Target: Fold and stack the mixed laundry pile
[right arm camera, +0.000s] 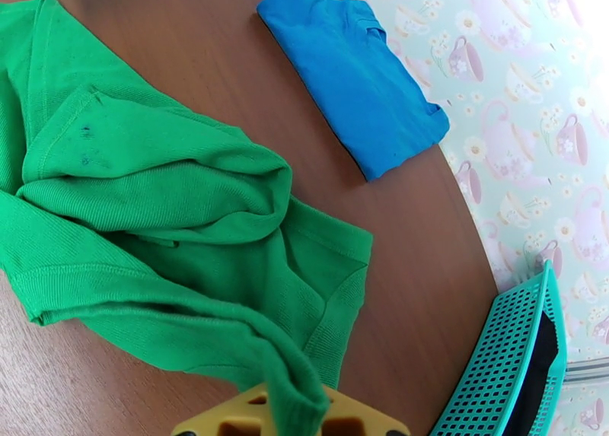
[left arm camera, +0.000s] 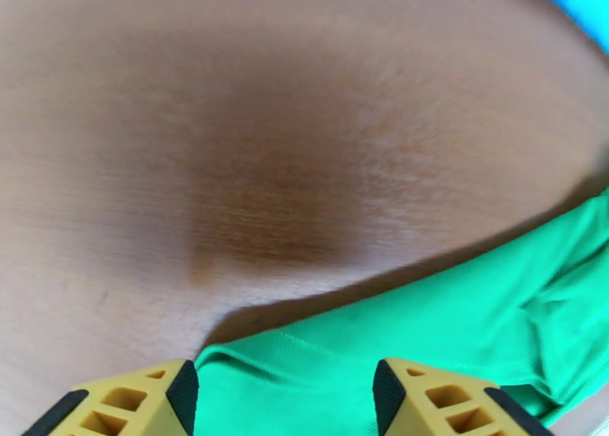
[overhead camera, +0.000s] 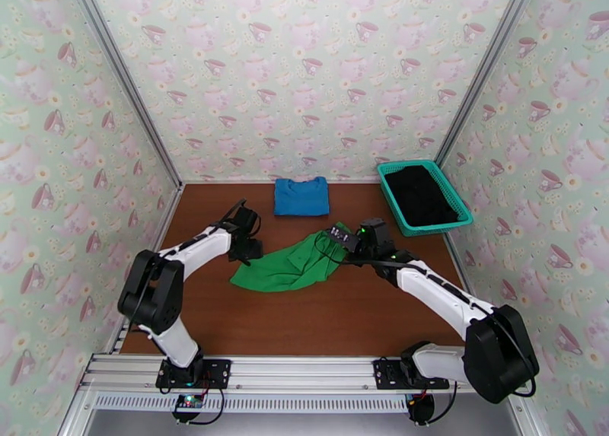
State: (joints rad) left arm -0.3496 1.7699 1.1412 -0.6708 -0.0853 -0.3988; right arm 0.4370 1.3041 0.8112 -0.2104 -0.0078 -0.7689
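Location type: enclosed robot test cell, laboratory setting. Indicators: a brown wood-grain desk (overhead camera: 358,316) is boxed in on the left, right and far sides by panels (overhead camera: 304,65) printed with a teacup pattern. The panels are joined by aluminium profiles (overhead camera: 125,80). The left arm (overhead camera: 190,251) and right arm (overhead camera: 434,289) are bolted to a slotted metal rail (overhead camera: 304,377) at the near edge.

No writing, label, brand, number or sign can be read. The wallpaper (overhead camera: 304,65) behind the blue shirt (overhead camera: 301,196) carries drawn teacups and teapots without lettering. The green shirt (right arm camera: 152,202) has a few small dark specks near a seam, too small to tell as print.
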